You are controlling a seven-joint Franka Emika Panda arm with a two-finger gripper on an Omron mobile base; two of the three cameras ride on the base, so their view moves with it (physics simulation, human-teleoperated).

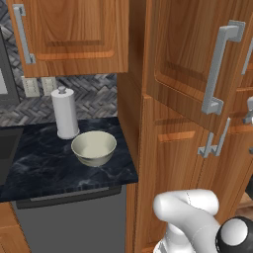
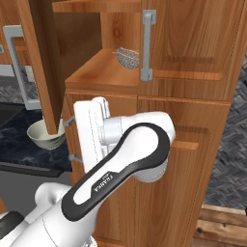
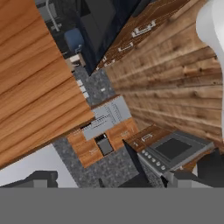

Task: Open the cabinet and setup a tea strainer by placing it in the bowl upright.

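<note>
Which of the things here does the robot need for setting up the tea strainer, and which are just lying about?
Needed for the job:
- cabinet door, already swung open
- tea strainer, on the shelf inside
- bowl, on the dark counter

Just lying about:
- paper-towel roll, behind the bowl
- wall sockets
- lower cabinet doors, shut

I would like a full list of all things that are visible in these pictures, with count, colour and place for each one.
cabinet: one, warm-brown door, swung open, beside the counter.
tea strainer: one, silver mesh, on the shelf inside the open cabinet.
bowl: one, pale cream, on the dark counter.
paper-towel roll: one, white, upright behind the bowl.
counter: one, dark marbled.
wall sockets: two, pale, on the backsplash.
arm: one, white with dark joints, before the lower doors.
</note>
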